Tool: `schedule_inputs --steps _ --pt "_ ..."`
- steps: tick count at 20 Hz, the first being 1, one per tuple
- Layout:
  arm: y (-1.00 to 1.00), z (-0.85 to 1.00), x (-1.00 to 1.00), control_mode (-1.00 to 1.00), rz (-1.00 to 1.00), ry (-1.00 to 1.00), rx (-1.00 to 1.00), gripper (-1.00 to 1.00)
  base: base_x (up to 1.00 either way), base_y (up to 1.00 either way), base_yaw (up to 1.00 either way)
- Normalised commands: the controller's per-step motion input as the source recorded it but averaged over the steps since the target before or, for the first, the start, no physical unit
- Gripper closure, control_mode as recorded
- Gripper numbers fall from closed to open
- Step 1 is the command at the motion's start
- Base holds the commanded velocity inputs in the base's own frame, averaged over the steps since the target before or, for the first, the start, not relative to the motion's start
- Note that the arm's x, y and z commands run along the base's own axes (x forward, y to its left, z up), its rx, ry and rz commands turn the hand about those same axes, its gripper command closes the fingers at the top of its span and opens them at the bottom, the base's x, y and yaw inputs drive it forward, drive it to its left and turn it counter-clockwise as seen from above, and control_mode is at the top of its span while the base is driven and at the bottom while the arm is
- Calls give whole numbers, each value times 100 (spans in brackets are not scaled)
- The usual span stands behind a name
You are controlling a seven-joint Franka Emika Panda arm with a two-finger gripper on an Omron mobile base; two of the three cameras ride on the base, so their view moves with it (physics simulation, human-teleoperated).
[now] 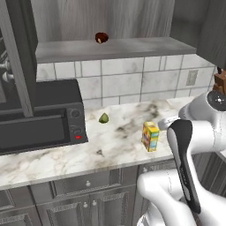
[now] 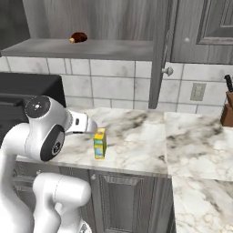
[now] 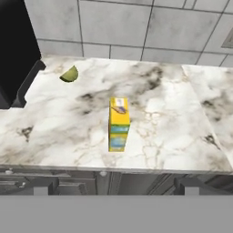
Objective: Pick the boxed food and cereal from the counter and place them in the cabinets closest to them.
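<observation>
microwave (image 1: 39, 126): cut by left edge | knife block (image 2: 227, 113): cut by right edge | shelf item (image 1: 101, 38): too small to identify

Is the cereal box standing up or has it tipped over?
Standing upright. The cereal rests on its narrow base on the counter, taller than wide in both base views and the hand view, with its top flap facing up.

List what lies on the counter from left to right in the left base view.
Microwave → small green fruit piece → cereal standing upright on the counter → knife block at the far right edge.
</observation>
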Motion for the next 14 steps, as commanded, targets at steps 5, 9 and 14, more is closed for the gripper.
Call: schedule_inputs --steps 5,9,14 --pt "0 -36 16 -100 0 0 0 -100 0 0 0" --pt "0 -37 15 -100 0 0 0 -100 0 0 0" --pt "0 -33 19 -100 0 0 0 -100 0 0 0"
